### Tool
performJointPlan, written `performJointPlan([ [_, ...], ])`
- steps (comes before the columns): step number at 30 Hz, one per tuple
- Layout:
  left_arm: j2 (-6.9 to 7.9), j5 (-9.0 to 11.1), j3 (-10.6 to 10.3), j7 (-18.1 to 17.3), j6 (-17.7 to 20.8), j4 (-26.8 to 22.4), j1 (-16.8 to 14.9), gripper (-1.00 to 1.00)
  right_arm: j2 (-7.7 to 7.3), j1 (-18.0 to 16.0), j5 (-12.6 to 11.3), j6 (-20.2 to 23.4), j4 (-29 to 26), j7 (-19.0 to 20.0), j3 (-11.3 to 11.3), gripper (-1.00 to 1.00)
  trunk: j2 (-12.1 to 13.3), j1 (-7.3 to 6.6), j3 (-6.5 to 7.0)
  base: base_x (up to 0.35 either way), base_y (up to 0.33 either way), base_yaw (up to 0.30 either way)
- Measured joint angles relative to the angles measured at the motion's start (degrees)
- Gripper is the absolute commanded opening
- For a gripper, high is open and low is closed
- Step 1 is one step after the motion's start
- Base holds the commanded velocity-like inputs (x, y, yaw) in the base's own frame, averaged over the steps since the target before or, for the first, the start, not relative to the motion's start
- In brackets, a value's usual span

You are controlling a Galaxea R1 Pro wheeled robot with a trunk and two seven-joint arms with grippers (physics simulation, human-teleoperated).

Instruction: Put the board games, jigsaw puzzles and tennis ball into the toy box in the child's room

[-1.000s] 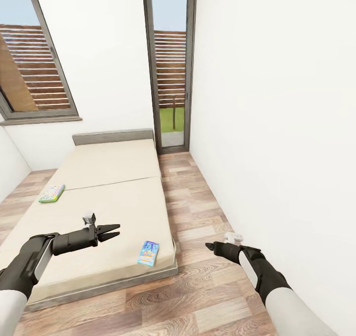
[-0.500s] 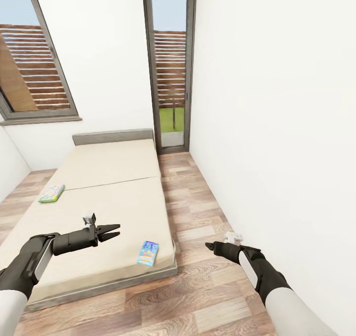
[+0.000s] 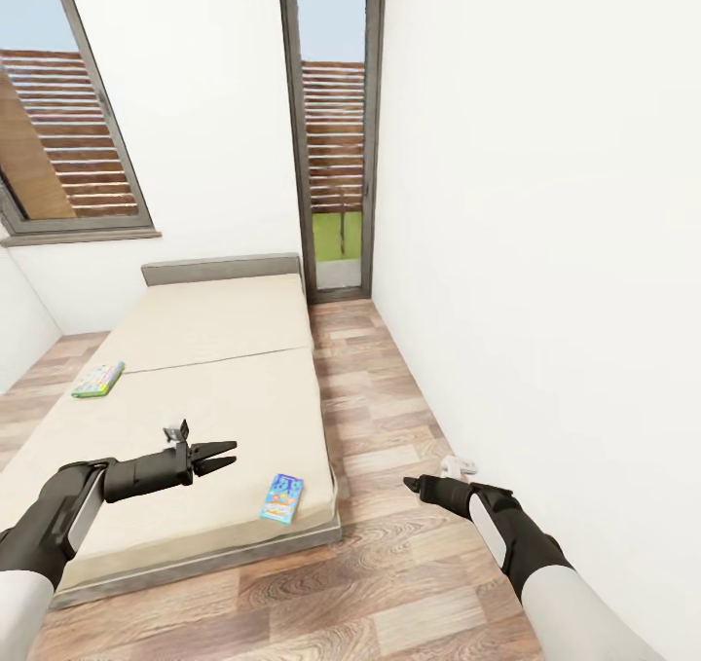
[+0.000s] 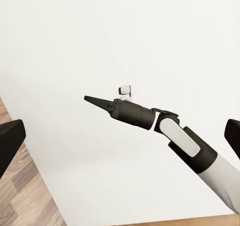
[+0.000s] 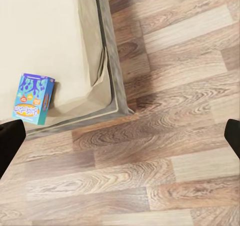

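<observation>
Where frame crops, bed [image 3: 195, 369] corner unseen

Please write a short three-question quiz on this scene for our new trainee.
1. True or false: the blue game lies near the bed's corner, by its foot.
2. Which gripper hangs over the bed?
A. left gripper
B. right gripper
C. both
3. Fill in: the green game lies at the bed's ____ edge in the head view.

Key
1. True; the right wrist view also shows it by the corner.
2. A; the right one is over the wood floor.
3. Left.
</observation>
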Motion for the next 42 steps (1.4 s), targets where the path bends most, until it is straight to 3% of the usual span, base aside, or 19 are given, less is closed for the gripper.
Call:
performJointPlan([
  [17, -0.01, -0.02, 0.0, 0.08, 0.05, -0.01, -0.01, 1.0, 0.09, 0.01, -0.01, 0.0, -0.01, 0.02, 0.07, 1.0, 0.01, 0.0, 0.11, -0.011, -0.005, 0.017],
  [29, -0.01, -0.01, 0.0, 0.09, 0.03, -0.01, -0.01, 1.0, 0.09, 0.01, -0.01, 0.02, -0.02, 0.04, 0.08, 1.0, 0.01, 0.0, 0.11, 0.0, -0.221, 0.007],
  [42, 0.0, -0.01, 0.0, 0.09, 0.0, 0.01, 0.0, 1.0, 0.1, 0.0, 0.0, 0.0, 0.0, 0.02, 0.08, 1.0, 0.01, 0.0, 0.4, 0.0, -0.032, 0.227],
])
